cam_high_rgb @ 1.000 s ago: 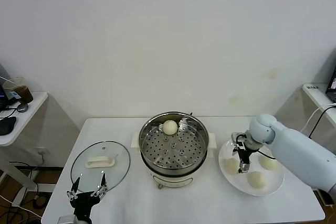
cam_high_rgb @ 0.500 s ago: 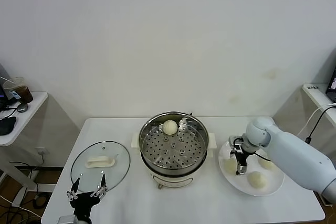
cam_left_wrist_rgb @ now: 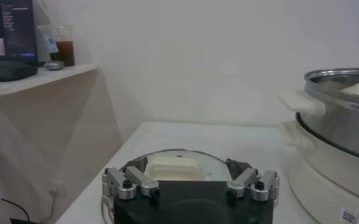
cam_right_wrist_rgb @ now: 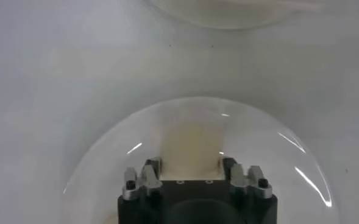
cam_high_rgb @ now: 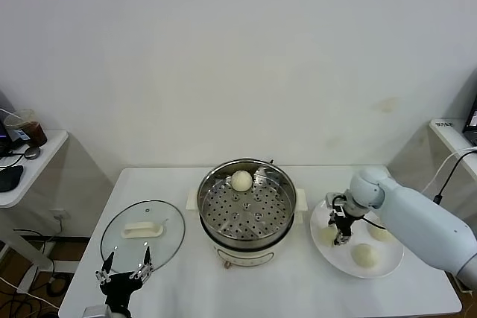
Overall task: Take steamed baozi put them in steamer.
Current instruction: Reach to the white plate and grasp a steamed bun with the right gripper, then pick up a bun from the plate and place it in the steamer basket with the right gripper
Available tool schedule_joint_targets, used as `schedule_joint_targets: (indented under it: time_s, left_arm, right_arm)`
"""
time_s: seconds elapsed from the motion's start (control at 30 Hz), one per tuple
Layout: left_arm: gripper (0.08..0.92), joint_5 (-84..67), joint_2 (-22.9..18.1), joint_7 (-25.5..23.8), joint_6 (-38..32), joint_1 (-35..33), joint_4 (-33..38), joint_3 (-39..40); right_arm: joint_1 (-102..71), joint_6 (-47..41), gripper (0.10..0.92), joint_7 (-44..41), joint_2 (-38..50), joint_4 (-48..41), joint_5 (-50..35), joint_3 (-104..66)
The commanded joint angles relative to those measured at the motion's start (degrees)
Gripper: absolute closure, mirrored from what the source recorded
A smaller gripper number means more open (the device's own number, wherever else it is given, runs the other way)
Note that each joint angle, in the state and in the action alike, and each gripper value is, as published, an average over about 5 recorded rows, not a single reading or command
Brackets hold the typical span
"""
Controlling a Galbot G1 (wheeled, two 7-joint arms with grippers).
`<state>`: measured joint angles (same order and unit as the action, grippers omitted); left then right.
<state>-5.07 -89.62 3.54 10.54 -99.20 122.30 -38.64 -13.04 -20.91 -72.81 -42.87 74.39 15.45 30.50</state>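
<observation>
No writing can be read; the small sticker on the steamer base is illegible.

The right arm reaches in from the right, bent at the wrist, its gripper pointing straight down with its fingers closed on a bun. The left gripper sits low at the near left, fingers spread wide, idle.

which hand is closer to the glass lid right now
Left. The left hand hovers by the glass lid's near edge. The right hand is across the steamer, down at a baozi on the plate.
</observation>
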Motion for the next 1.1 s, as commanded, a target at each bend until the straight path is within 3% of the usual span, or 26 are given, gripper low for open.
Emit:
schedule_joint_targets:
  time_s: [0.03,0.47,0.73,1.1]
  left_arm:
    - [0.177,0.03,-0.02,0.07,0.04,0.0,0.06,0.08]
    - [0.177,0.25,0.57,0.59,0.38,0.36,0.53,0.29]
    - [0.177,0.39,1.3,0.99,0.87,0.56,0.77,0.81]
    - [0.177,0.1,1.17,1.14,1.18,1.23,1.52,1.38]
  right_arm:
    - [1.1,-0.05,0.529,-0.19,0.96,0.47,-0.57,-0.28]
    - [28.76,-3.77,0.533,-4.35,3.89,5.01,-13.91,15.99]
    - [47.34,-7.22,0.533,-5.82,-3.71,6.28,-25.2,28.66]
    - [48.29,-15.09,0.533,-3.58,-19.34,5.97,-36.32,32.49]
